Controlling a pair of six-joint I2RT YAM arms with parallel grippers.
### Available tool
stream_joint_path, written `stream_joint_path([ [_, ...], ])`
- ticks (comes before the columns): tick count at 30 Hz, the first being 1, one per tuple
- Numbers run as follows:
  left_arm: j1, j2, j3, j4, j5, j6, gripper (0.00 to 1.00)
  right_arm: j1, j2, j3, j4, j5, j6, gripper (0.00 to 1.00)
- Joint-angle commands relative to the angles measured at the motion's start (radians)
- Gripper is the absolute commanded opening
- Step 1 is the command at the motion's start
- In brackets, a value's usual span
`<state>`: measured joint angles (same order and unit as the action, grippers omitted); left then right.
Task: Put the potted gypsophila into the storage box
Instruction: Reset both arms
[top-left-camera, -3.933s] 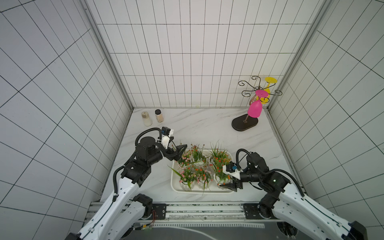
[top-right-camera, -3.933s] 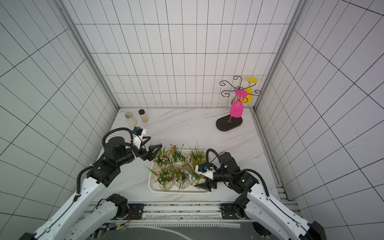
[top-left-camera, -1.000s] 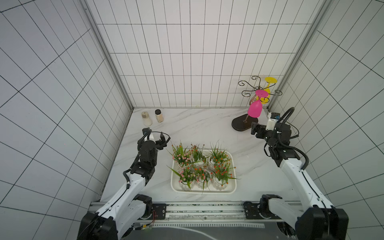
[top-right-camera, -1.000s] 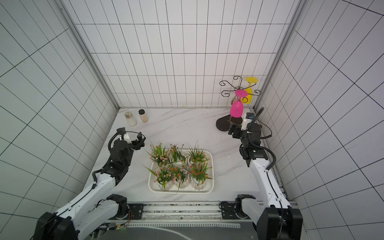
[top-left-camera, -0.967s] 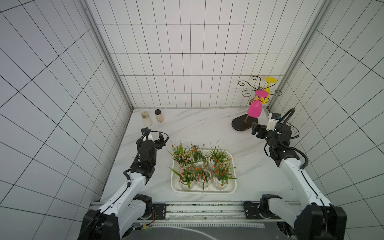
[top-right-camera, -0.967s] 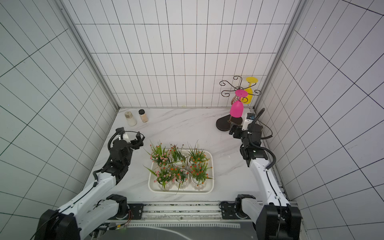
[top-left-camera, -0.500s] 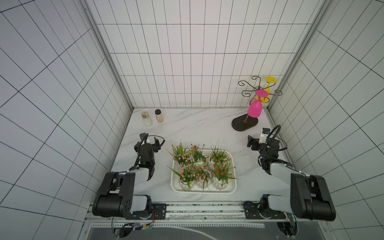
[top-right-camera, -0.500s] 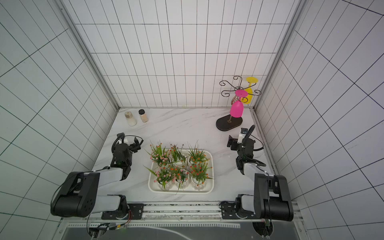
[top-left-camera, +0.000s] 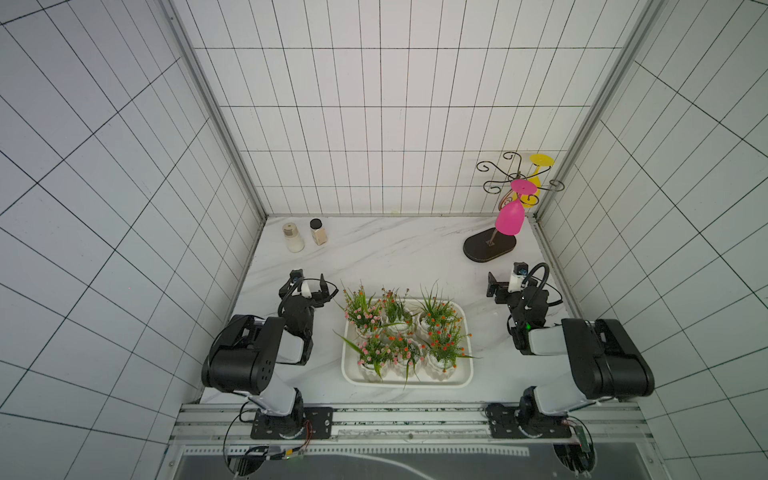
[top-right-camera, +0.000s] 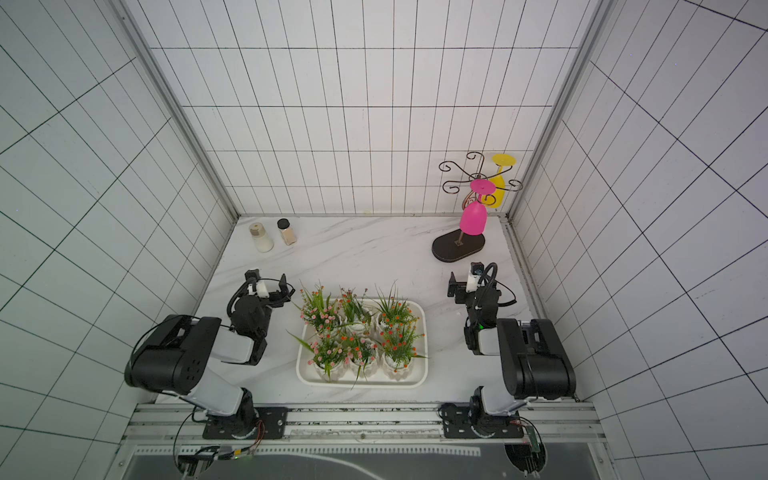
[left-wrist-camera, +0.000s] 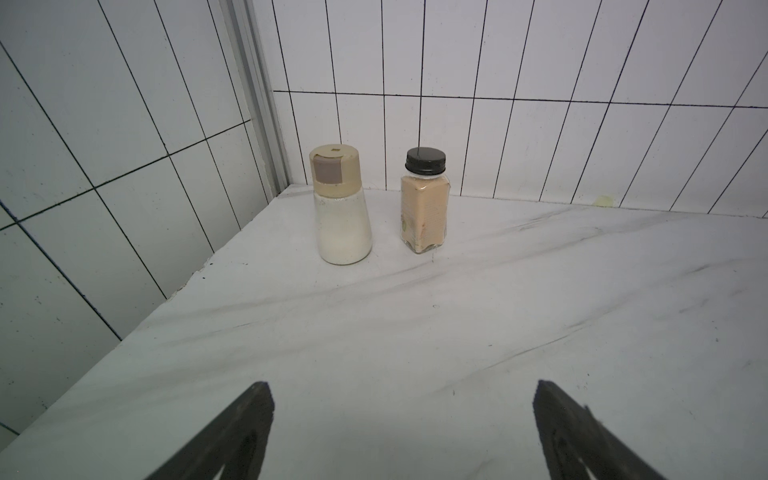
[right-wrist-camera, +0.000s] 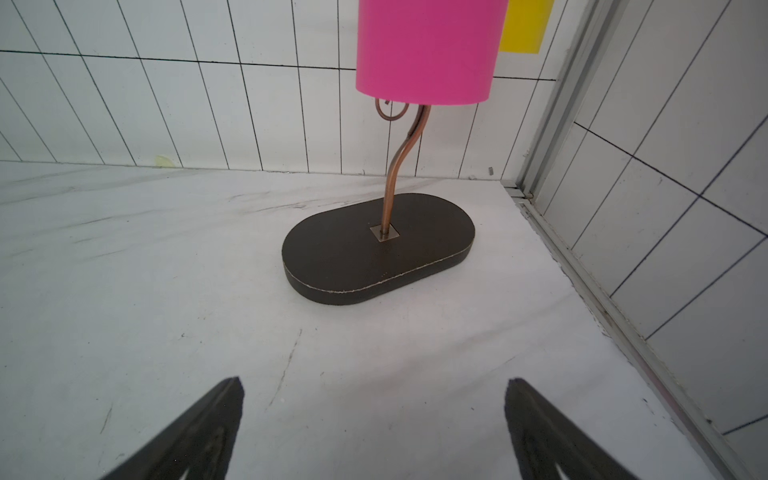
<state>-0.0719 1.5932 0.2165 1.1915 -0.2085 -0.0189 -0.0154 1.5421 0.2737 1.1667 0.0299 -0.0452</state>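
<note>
At the far left corner of the marble counter (top-left-camera: 395, 253), two seasoning containers are set side by side, close but apart. A shaker (top-left-camera: 293, 243) with a beige flip cap is filled with white powder, as the left wrist view (left-wrist-camera: 341, 216) shows. To its right, a square glass jar (top-left-camera: 318, 232) with a black screw lid holds tan powder (left-wrist-camera: 424, 212).

The left arm (top-left-camera: 257, 353) is folded low at the left side of the counter. Its jaws are spread wide with nothing between them, and they are aimed at the two containers, which stand well ahead of them.

In both top views, the storage box (top-left-camera: 405, 382) (top-right-camera: 361, 382) is seen near the front edge, between the two arms. All six pots of the potted gypsophila (top-left-camera: 405, 332) (top-right-camera: 359, 332) are held inside it, upright, in two rows of three, packed close together. Pink flowers are carried mostly by the left pots and orange ones by the right pots. The left jaws lie just beside the box's far left corner, near the outermost stems but apart from them. The right jaws lie further off, beyond the box's far right corner.

The right arm (top-left-camera: 598, 357) is folded low at the right side. Its jaws are likewise held wide and empty, and are aimed at the dark oval rack base (top-left-camera: 489, 246) (right-wrist-camera: 374, 253).

From that rack a pink goblet (top-left-camera: 509, 220) (right-wrist-camera: 428, 50) is hung upside down, with a yellow goblet (top-left-camera: 534, 187) behind it.
</note>
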Motion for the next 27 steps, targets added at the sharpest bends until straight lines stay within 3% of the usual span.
stream_joint_path([
  [1,-0.005,-0.012,0.029,0.033,-0.002,0.02,0.97,-0.011,-0.001,-0.032,0.103,-0.014,0.008,0.99],
  [8,-0.019,-0.032,0.163,-0.267,0.002,0.031,0.97,-0.037,0.01,-0.005,0.07,-0.041,0.033,0.99],
  [27,-0.021,-0.029,0.151,-0.235,-0.002,0.033,0.97,-0.036,0.009,-0.007,0.07,-0.04,0.028,0.99],
])
